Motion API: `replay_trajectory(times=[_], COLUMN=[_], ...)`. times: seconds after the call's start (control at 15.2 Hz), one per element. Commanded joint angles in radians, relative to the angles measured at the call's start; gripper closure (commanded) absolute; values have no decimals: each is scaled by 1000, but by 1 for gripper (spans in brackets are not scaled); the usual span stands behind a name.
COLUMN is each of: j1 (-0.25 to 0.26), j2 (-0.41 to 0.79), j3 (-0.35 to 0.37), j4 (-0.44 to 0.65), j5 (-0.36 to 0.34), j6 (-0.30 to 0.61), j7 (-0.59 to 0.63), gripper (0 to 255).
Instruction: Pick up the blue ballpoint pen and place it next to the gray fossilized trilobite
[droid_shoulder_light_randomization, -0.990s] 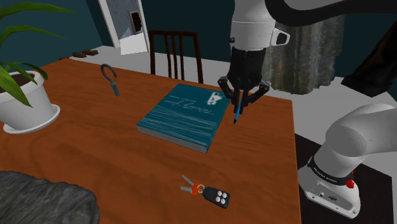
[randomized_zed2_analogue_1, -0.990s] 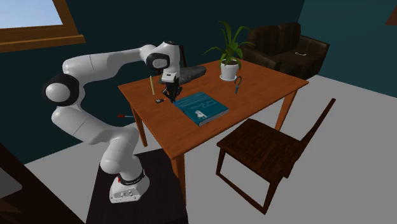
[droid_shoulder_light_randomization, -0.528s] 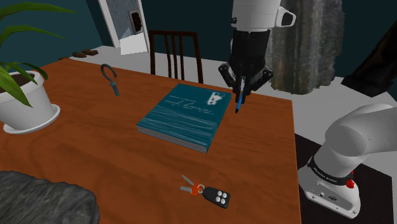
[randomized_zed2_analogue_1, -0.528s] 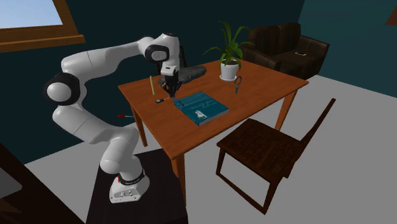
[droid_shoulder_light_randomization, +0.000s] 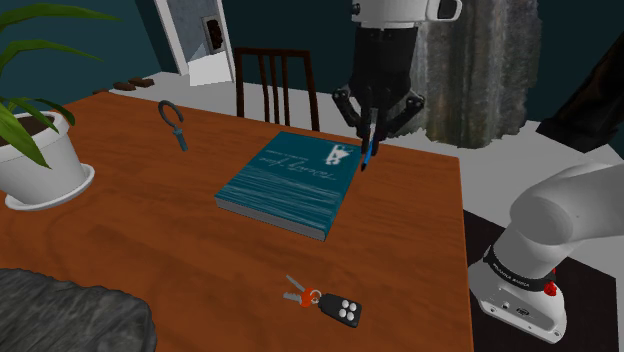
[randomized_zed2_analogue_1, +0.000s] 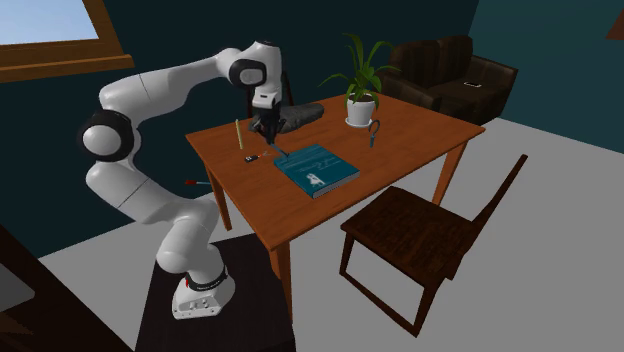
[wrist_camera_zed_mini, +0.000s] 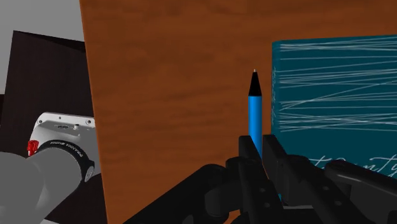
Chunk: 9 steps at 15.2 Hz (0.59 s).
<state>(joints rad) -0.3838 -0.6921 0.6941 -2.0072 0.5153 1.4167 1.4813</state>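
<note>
- I am clamping my claw (droid_shoulder_light_randomization: 372, 136) on the blue pen (droid_shoulder_light_randomization: 368, 155); in the wrist view the two fingers are pinching its upper barrel, with the claw (wrist_camera_zed_mini: 261, 154) shut on it and most of the pen (wrist_camera_zed_mini: 255, 113) sticking out past the fingertips.
- I am holding the pen nearly upright, tip down, which I judge is for carrying it clear over whatever lies on the worktop (droid_shoulder_light_randomization: 150, 235).
- The pen is hanging above the 2 o'clock corner of the teal book (droid_shoulder_light_randomization: 290, 182) in the shoulder view, and its tip looks to be off the surface.
- The gray fossil (droid_shoulder_light_randomization: 70, 315) is lying well apart from the pen, toward 7 o'clock from the book in the shoulder view, at the worktop's near edge.
- I am judging that the carry is only starting: the path is leading onto the book, so height matters.
- The keys (droid_shoulder_light_randomization: 328, 303) are sitting at 5 o'clock of the book and the plant pot (droid_shoulder_light_randomization: 35, 165) at 9 o'clock; I am planning to set the pen down on the middle of the book, short of both.
</note>
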Motion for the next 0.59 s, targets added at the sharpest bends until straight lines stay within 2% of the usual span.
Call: replay_trajectory(times=[0.0, 0.33, 0.53], j1=[-15, -87, -167], j2=[38, 156, 243], j3=[63, 250, 405], j4=[51, 194, 294], j5=[13, 10, -19], j6=[13, 54, 80], j7=[56, 195, 289], gripper=[255, 255, 255])
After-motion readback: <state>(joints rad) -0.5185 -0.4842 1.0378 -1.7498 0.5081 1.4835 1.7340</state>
